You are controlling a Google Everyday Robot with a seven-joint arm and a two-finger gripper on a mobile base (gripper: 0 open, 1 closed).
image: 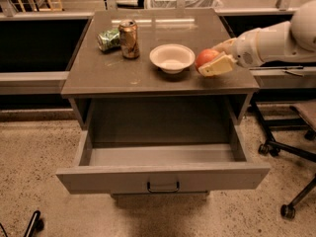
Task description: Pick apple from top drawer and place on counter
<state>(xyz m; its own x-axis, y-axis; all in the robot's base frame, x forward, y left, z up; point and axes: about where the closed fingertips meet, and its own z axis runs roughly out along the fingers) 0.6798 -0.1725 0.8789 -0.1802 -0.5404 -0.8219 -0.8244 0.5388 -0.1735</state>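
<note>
The apple (205,58) is red-orange and sits between the cream fingers of my gripper (213,59), just above the right part of the counter (118,73), right of the white bowl (172,58). The gripper is opening around the apple and reaches in from the right on a white arm. The top drawer (163,174) is pulled fully out below the counter, with a small dark handle (163,186) at the centre of its front panel. Its inside shows nothing in it.
An upright brown can (129,38) and a green can lying on its side (108,39) are at the counter's back left. Office chair legs with castors (286,147) stand on the floor at right. Dark shelving flanks the cabinet.
</note>
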